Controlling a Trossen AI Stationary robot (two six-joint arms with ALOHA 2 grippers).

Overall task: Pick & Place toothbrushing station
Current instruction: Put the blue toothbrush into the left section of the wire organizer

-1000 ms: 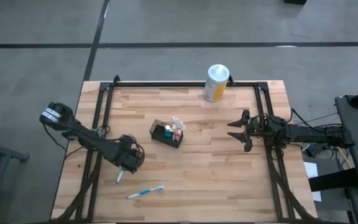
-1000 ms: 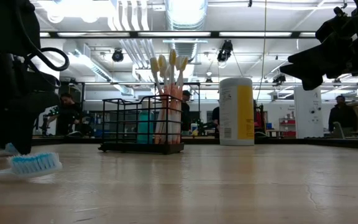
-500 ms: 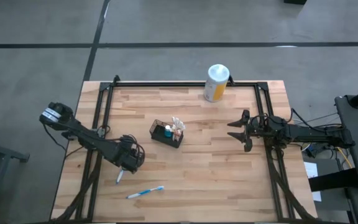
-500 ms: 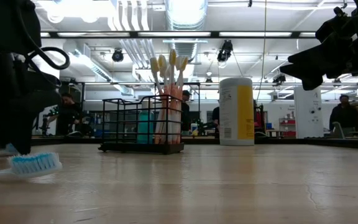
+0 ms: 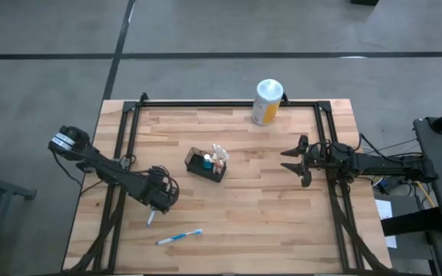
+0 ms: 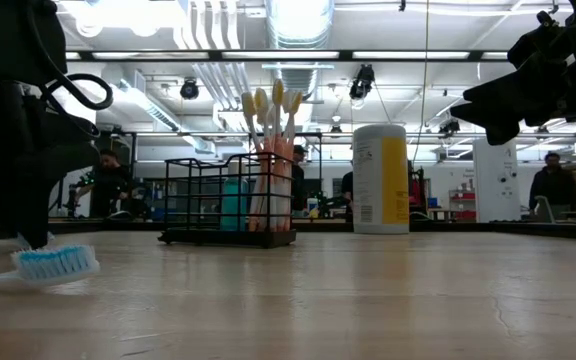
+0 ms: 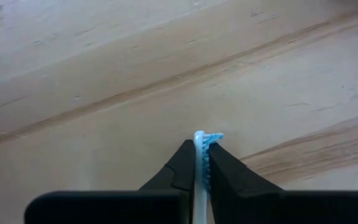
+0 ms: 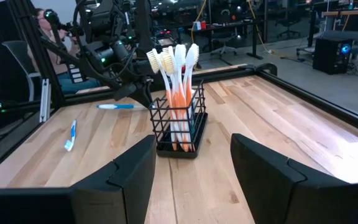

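— Pinching the toothbrush (image 7: 199, 163), our left hand (image 7: 197, 155) has shut near the bristles; right hand (image 5: 296, 162) waits open.
— We'd risk it swivelling before the basket (image 5: 206, 165) mid-worktop (image 5: 267, 222).

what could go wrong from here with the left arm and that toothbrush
The left gripper is pinched on the toothbrush right at its bristle end, so it may pivot or slip when lifted. The basket already holds upright brushes, which could block it or tip the basket. A second toothbrush lies close by.
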